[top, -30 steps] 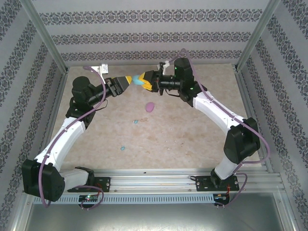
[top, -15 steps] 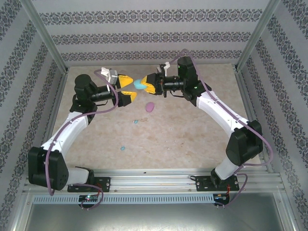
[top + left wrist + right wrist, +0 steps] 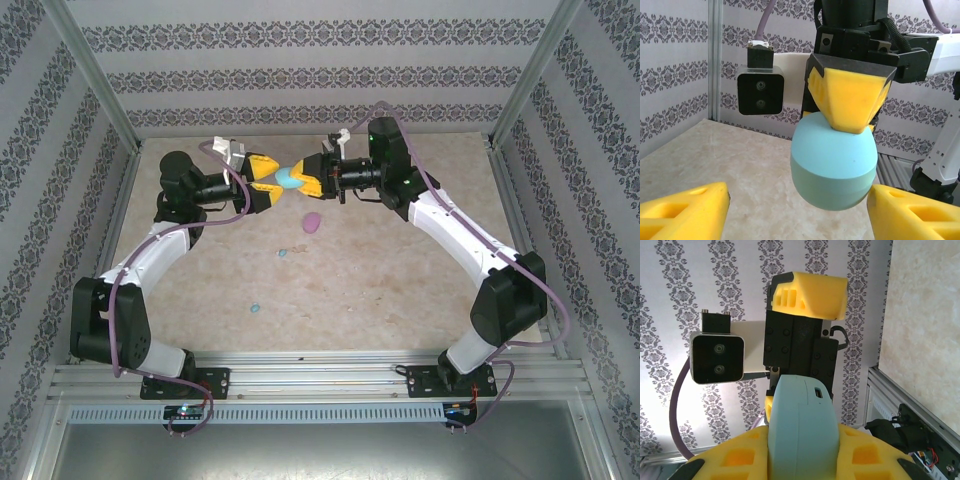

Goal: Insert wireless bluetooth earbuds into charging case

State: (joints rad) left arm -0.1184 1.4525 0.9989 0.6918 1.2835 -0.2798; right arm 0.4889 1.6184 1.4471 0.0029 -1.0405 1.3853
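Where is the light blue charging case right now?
In the top view, the light blue charging case is held above the far centre of the table, clamped in the right gripper, with the open left gripper flanking it.

Beige stone-look tabletop (image 3: 400, 270) w/ damask-patterned walls (image 3: 300, 80), alu frame posts (image 3: 103, 85).

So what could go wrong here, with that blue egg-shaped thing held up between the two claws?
The light blue oval plastic case hangs in mid-air, pinched by the right claw at one end only, so it might slip. The left claw stands open either side of its smooth rounded shell; closing off-centre could squeeze it out. A fall might scatter the tiny light blue earbud lying nearby.
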